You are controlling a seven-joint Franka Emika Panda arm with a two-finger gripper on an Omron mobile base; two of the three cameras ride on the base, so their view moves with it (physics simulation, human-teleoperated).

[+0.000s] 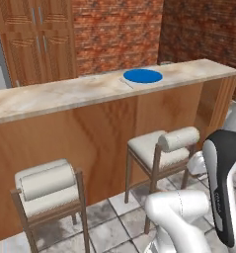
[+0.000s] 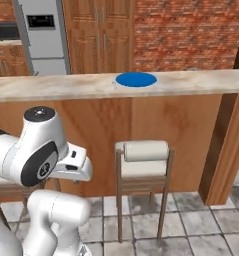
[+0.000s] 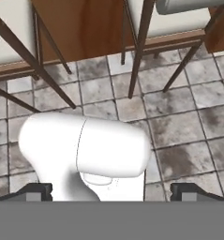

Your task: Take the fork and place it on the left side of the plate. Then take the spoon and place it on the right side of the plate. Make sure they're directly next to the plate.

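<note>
Gripper [image 3: 111, 192] pointing down at the tiled floor [image 3: 188, 117], its two dark fingertips [image 3: 36, 191] standing far apart at the lower corners of the hand view: jaws spread wide, nothing between them. Below the jaws lies grey stone tile; ahead of them, toward the top of the hand view, rise the dark wooden legs of two stools.

In the left base view the near stool [image 1: 161, 148], with its cream seat and rolled back cushion, stands against the wooden front of a bar counter, and a second stool [image 1: 48, 190] stands further right along the same front. Only the folded white arm [image 1: 223, 183] shows at lower right, low beside the second stool.

The plate [image 1: 142, 76], a flat blue disc, lies on the pale marbled counter [image 1: 50, 96], well above the downward-pointing jaws and well apart from them. In the right base view the plate [image 2: 136, 79] sits near the middle of the countertop, above the stool [image 2: 142, 157]. The pale mark beside the plate's left edge is too small to identify, so where the fork and the spoon lie cannot be told.

Behind the counter: brick wall [image 2: 186, 35], wooden cabinets [image 2: 98, 35], and a grey fridge [image 2: 43, 35] at left.
</note>
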